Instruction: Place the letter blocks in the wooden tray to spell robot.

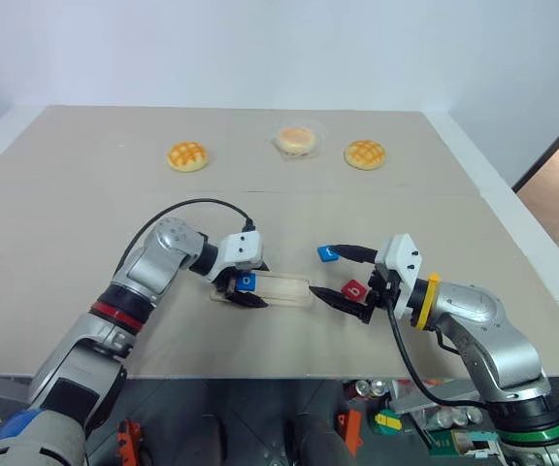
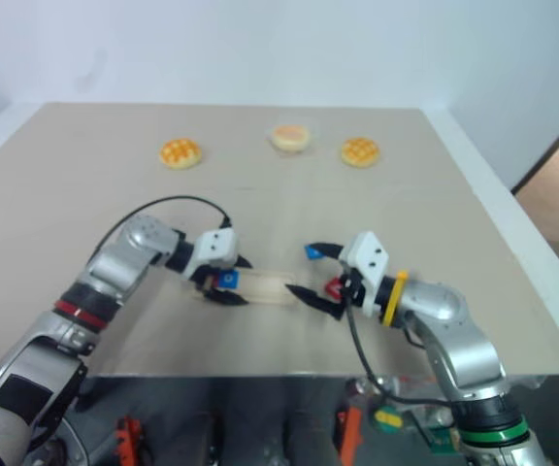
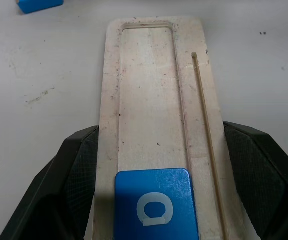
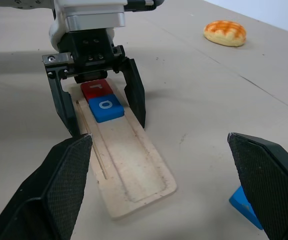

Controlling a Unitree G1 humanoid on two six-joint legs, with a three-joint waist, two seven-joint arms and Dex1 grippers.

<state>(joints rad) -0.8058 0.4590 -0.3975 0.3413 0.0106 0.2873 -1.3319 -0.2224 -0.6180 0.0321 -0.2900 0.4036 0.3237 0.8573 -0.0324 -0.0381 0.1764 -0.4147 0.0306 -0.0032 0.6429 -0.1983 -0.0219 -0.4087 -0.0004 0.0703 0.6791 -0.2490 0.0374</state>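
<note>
Spelling stands at two letters: the red "r" block (image 4: 95, 89) and the blue "o" block (image 4: 105, 106) lie side by side at one end of the wooden tray (image 4: 134, 170), which rests flat on the counter (image 1: 85, 194) in front of me, the rest of its slot bare. My left pincer (image 4: 107, 127) is clenched across the tray at that filled end, one finger against each long side. I judge this is steadying the strip more than placing anything. My right pincer (image 1: 326, 272) is released wide and grasps nothing, hanging just beyond the tray's empty end. A red block (image 1: 354, 288) lies on the counter between its fingers, and a blue block (image 1: 328, 253) sits near the tip of the farther finger. The next letter due is "b". The red one's white mark looks like a "b", though I cannot be sure. The blue one's letter I cannot read. The next move calls for closing on the right tile squarely, then setting it flush against the "o", turned the same way as its neighbours.
</note>
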